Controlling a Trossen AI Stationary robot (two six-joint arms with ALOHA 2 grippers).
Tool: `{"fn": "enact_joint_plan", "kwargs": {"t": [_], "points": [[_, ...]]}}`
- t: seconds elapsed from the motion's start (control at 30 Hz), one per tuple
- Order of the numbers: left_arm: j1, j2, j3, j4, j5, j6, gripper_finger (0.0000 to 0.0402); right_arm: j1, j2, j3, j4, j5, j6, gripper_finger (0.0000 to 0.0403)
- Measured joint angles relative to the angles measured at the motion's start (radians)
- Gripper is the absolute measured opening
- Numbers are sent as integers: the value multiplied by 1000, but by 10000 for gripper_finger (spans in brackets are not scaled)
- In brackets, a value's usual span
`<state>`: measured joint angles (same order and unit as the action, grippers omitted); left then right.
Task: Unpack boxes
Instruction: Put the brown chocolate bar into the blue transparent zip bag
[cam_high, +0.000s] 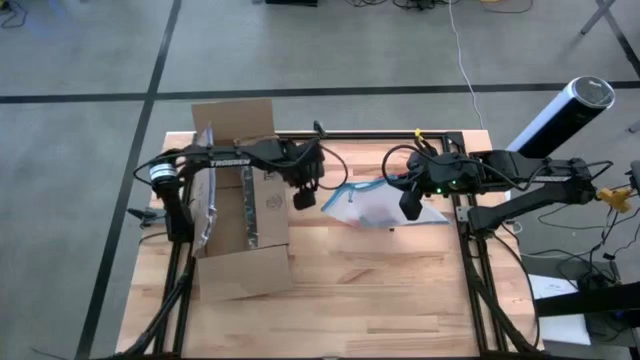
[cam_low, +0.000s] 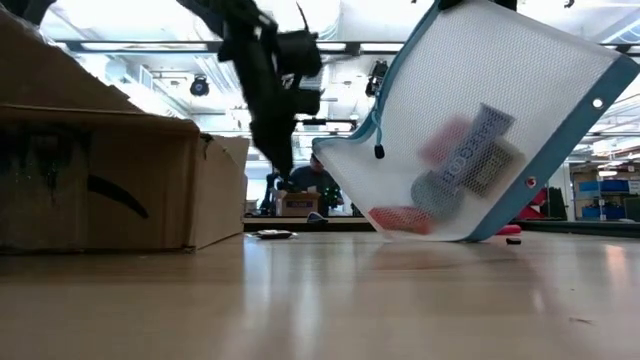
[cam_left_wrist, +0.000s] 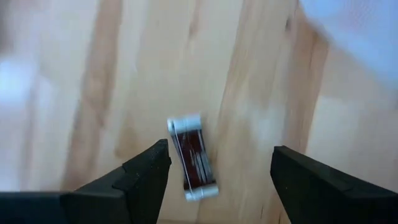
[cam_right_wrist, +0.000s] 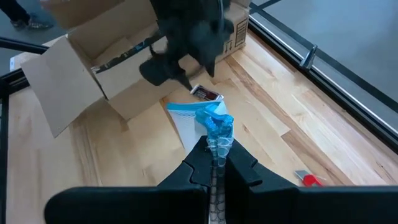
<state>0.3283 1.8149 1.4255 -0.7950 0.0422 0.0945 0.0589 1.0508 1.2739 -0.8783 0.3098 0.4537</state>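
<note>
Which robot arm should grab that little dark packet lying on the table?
Probably left: the left gripper hangs open right over the packet, while the right gripper is shut on the pouch.

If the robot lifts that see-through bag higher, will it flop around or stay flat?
Probably floppy. The pouch looks like thin mesh plastic, and the right gripper pinches only its blue edge, so it hangs tilted with one corner near the table. The small items inside have slid toward the low end, so it may swing. It seems light.
</note>
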Motion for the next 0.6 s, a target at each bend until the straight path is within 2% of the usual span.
{"fn": "enact_joint_plan", "kwargs": {"t": [0.23,0.6], "points": [[-18,4,130,38,-11,59,240,0,0,0,0,4,1,0],[-3,151,103,48,-23,77,243,1,0,0,0,2,18,0]]}}
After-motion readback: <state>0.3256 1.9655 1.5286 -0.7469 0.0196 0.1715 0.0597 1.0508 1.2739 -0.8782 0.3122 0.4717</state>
